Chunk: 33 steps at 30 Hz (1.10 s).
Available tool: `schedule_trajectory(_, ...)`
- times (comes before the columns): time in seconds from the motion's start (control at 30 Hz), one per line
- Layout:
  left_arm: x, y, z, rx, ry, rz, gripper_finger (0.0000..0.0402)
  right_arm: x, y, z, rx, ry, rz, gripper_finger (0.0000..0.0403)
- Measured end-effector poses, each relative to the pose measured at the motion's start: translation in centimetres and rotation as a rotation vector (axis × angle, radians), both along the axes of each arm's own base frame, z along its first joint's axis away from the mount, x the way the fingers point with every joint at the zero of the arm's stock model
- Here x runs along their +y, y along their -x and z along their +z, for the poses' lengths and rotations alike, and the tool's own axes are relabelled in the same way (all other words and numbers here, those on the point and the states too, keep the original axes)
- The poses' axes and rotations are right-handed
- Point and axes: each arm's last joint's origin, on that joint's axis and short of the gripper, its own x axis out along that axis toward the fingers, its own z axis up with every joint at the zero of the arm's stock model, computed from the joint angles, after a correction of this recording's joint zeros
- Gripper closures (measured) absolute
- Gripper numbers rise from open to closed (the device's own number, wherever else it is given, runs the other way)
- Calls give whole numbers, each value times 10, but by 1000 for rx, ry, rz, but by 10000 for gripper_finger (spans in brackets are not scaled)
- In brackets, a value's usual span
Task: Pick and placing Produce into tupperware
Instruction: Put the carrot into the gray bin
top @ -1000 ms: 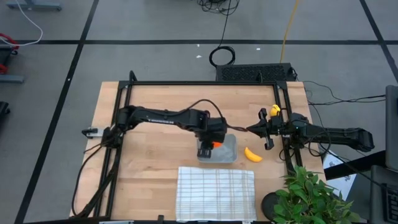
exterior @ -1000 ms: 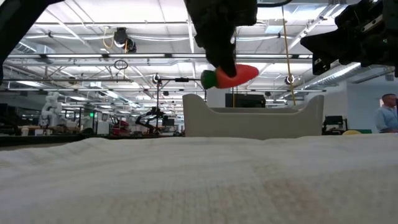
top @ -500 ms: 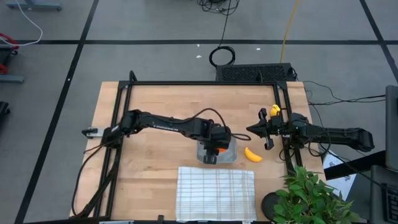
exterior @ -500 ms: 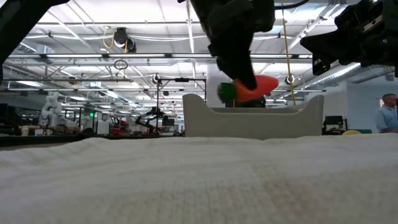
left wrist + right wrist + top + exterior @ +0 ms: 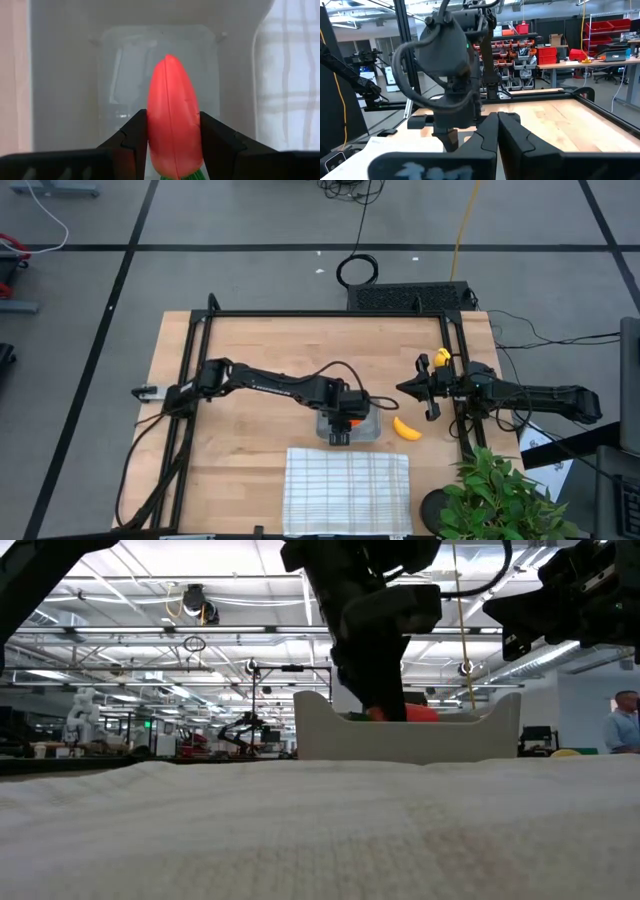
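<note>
Carrot (image 5: 172,135) clamped between left gripper (image 5: 340,425) fingers, down inside the tupperware (image 5: 368,423), mid-table just above the striped cloth (image 5: 347,488); whether it touches the floor of the tub, hard to tell. Banana (image 5: 405,429) lies on the wood just right of the tub. Right gripper (image 5: 428,389) hangs near the right rail, fingers closed, holding nothing.

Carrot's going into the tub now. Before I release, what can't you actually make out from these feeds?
- Whether the carrot touches the tupperware floor: the high view is blocked by the left gripper, the low view by the tub's near wall.
- The carrot's green top: cut off at the left wrist view's edge.
- The banana: barely visible in the low view.
- The small yellow fruit: half hidden by the right arm.
</note>
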Motion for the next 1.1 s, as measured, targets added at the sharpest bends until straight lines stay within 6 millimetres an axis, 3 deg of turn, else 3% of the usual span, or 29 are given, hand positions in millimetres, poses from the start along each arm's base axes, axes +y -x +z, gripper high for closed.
schedule_trajectory(0.27, 0, 3, -13, 12, 6, 39, 266, 0, 0, 0, 0, 0, 0, 403)
schedule_trajectory(0.63, 2, 5, -14, 31, 33, 284, 266, 0, 0, 0, 0, 0, 0, 403)
schedule_trajectory(1.1, -27, 8, -14, -6, -119, 251, 266, 0, 0, 0, 0, 0, 0, 403)
